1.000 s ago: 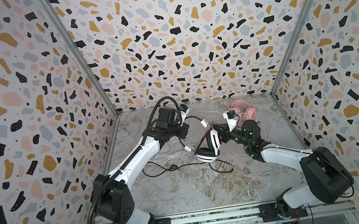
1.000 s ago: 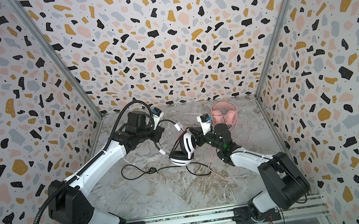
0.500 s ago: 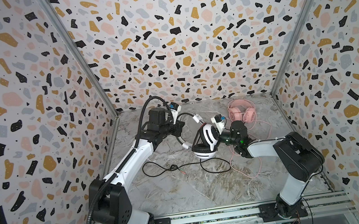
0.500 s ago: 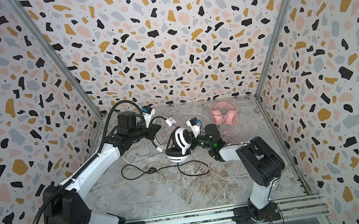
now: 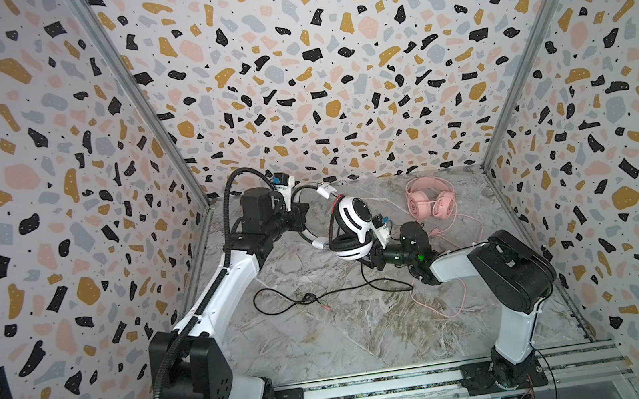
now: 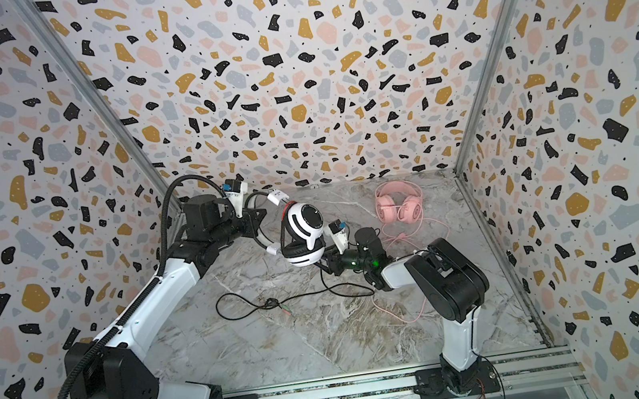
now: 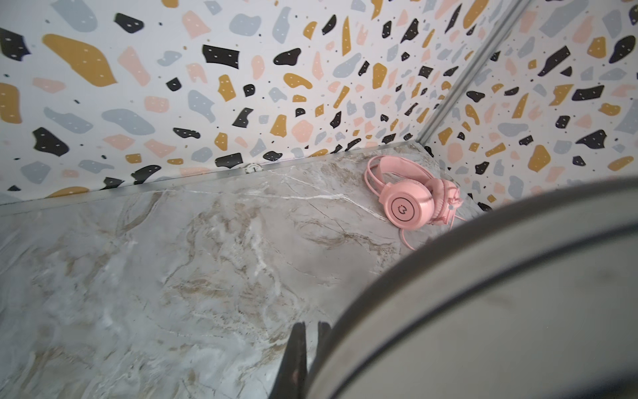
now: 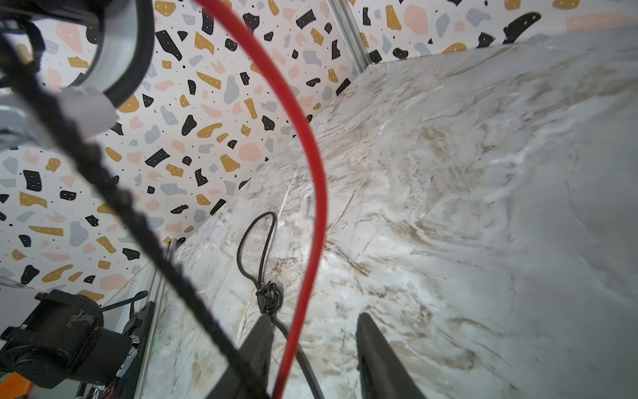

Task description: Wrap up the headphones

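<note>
While L jaws clamp white headset (image 5: pixel 353 216), R jaws stand apart.

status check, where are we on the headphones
Left gripper shut on white headset, held off table. Right gripper open, black cable passing between its fingers. Cable loose, unwrapped. Pink headset at rear, pink cable trailing beneath right arm.

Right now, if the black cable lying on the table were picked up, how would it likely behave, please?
The black cable probably flops limp: it lies in loose curves on the table. Thin, so likely light and easy to drag. Its small tangle could snag while winding around the white headphones.
</note>
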Controlling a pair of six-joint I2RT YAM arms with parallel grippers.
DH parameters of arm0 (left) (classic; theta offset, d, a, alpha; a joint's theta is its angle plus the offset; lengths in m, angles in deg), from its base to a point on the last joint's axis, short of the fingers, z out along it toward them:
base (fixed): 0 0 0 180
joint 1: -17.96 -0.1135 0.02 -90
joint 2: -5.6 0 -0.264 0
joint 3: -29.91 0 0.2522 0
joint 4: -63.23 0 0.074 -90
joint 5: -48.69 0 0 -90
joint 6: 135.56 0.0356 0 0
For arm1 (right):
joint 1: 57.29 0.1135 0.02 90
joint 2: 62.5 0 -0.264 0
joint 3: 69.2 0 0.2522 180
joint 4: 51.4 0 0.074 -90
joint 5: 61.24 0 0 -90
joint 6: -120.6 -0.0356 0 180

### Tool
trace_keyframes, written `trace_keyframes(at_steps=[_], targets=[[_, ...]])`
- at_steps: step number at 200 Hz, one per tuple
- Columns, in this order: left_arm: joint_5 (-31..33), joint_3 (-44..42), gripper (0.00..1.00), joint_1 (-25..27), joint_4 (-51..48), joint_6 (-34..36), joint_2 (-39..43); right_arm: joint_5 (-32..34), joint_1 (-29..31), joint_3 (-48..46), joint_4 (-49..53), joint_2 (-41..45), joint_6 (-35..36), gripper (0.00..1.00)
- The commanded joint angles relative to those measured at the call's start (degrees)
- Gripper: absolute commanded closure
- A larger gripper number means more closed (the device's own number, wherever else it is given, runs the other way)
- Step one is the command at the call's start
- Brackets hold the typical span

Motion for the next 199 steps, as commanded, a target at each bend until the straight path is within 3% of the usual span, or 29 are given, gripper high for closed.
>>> trace_keyframes(at_steps=[1,61,103,125,199], targets=[[-1.93,-1.01,0.93,-1.66,8.01,-5.51,3.20,-1.14,1.09,1.70,-1.67,-1.28,-0.68,0.56],[-0.27,-2.11,0.92,-3.79,9.53,-7.61,4.60,-0.03,4.44,6.35,3.49,-5.39,2.27,0.58],[0.45,-3.82,0.92,-7.87,12.68,-12.53,5.42,3.51,5.45,5.89,5.66,-4.40,4.69,0.89],[2.11,-3.93,0.93,-9.60,12.56,-14.39,5.15,3.99,5.54,4.48,4.73,-3.09,4.49,0.97],[4.10,-5.44,0.95,-13.84,14.00,-22.77,1.90,2.07,5.72,5.36,5.50,-3.13,4.02,0.99]])
